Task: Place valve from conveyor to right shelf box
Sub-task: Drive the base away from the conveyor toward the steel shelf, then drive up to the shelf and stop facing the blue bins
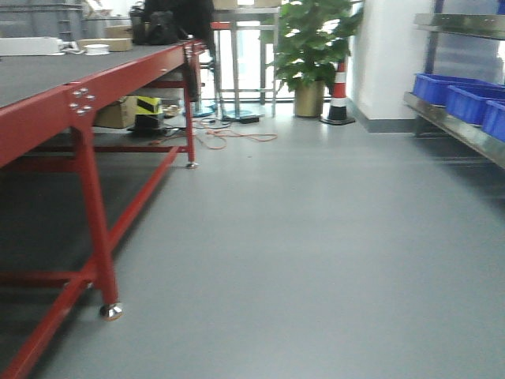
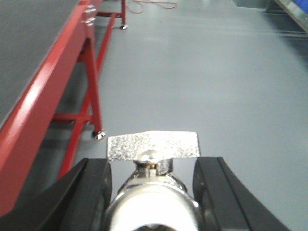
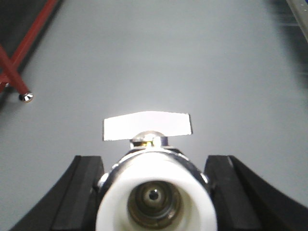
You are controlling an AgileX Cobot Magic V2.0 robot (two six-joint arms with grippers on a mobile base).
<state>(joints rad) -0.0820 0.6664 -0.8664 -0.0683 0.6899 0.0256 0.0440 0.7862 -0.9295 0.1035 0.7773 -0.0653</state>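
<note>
1. Left gripper (image 2: 151,166): jaws closed on a valve (image 2: 153,144), its flat handle ahead of the fingers; the conveyor (image 2: 24,57) lies to its left.
2. Right gripper (image 3: 154,163): clamps a second valve (image 3: 153,190).
3. Blue boxes (image 1: 465,99) on the shelf (image 1: 454,126) sit well off to the right. Advisable: a firm grip, a level carry, and release only above a box.

- I see the conveyor (image 1: 39,75) as matt, fine-grained grey, with its frame (image 1: 95,213) in glossy red-painted metal.
- My left valve (image 2: 151,202): polished chrome, rough glittery handle (image 2: 153,144).
- My right valve (image 3: 154,166): smooth white plastic-looking collar (image 3: 113,197).
</note>
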